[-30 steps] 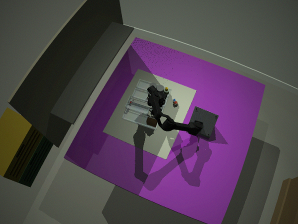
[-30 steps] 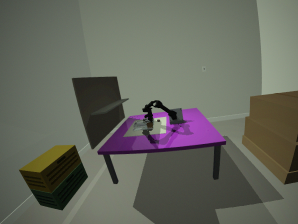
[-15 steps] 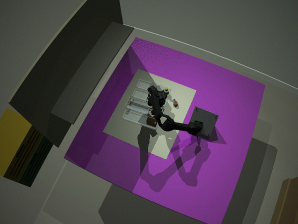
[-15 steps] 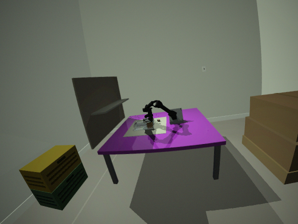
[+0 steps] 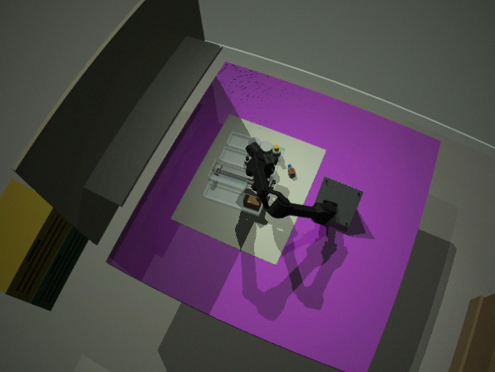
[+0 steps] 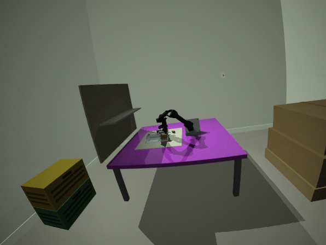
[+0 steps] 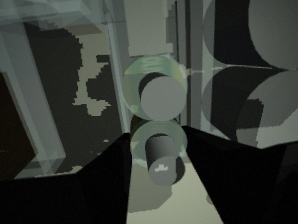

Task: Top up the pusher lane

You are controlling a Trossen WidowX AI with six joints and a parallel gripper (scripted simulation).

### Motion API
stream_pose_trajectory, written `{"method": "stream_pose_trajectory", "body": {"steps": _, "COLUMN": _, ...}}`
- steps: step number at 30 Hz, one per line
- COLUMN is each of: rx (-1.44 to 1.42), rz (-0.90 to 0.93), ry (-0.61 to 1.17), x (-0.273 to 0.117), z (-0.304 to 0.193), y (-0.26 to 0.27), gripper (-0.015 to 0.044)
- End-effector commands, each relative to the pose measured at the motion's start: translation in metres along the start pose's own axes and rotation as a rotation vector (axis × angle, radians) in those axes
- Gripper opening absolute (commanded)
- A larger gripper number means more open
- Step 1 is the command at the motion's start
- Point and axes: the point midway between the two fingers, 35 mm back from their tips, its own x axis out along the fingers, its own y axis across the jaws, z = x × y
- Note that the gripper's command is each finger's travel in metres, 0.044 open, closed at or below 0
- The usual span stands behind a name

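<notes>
My gripper (image 7: 155,135) is shut on a pale green glass jar with a dark grey cap (image 7: 166,171), upright in the wrist view. A matching green jar (image 7: 131,90) with a grey cap (image 7: 163,98) stands in the sprung lane just beyond it, between clear side walls. The two jars look very close together, nearly in line with the lane; whether they touch, and how high the held jar is, I cannot tell. The front stop and the pusher plate are not clearly visible. In the top view the arm (image 5: 260,174) hides the lane's front.
Large grey round lids (image 7: 275,32) stand in the lane to the right in the wrist view. A brown block (image 5: 252,202) (image 6: 163,136) sits in the outer lane on the other side. A yellow-capped jar (image 5: 276,148) and a small red and blue bottle (image 5: 291,171) stand near the lane fronts.
</notes>
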Motion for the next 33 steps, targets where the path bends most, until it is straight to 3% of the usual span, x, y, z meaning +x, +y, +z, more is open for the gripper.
{"method": "stream_pose_trajectory", "body": {"steps": 1, "rx": -0.01, "rz": 0.005, "ry": -0.009, "x": -0.0001, "z": 0.0009, "y": 0.0008, "gripper": 0.0}}
{"method": "stream_pose_trajectory", "body": {"steps": 33, "rx": -0.009, "rz": 0.005, "ry": -0.009, "x": 0.0001, "z": -0.0049, "y": -0.0001, "gripper": 0.0}}
